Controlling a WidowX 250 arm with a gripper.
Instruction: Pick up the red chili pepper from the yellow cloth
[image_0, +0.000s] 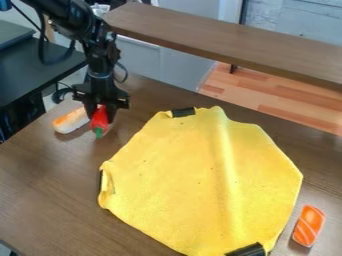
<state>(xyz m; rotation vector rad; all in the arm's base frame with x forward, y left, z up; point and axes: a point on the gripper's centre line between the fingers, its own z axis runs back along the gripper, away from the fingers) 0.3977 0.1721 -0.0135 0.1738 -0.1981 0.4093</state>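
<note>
Pincer (101, 115) is grasping the red pepper (99, 121), and sideways drift could be bumping the orange-and-white piece (70, 121) beside it.

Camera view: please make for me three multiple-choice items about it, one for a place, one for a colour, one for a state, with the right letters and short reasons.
1. How does the yellow cloth lie?
A) Rolled up
B) Spread out
C) Folded into a small square

2. Where is the red pepper?
A) Between the fingers of the claw
B) In the middle of the cloth
C) Under the cloth

3. What colour is the pepper's lower end?
A) Blue
B) White
C) Green

Key:
1 B: the cloth covers a broad part of the table, with a soft ridge.
2 A: dark fingers stand on both sides of the pepper.
3 C: green shows below the red.
</note>
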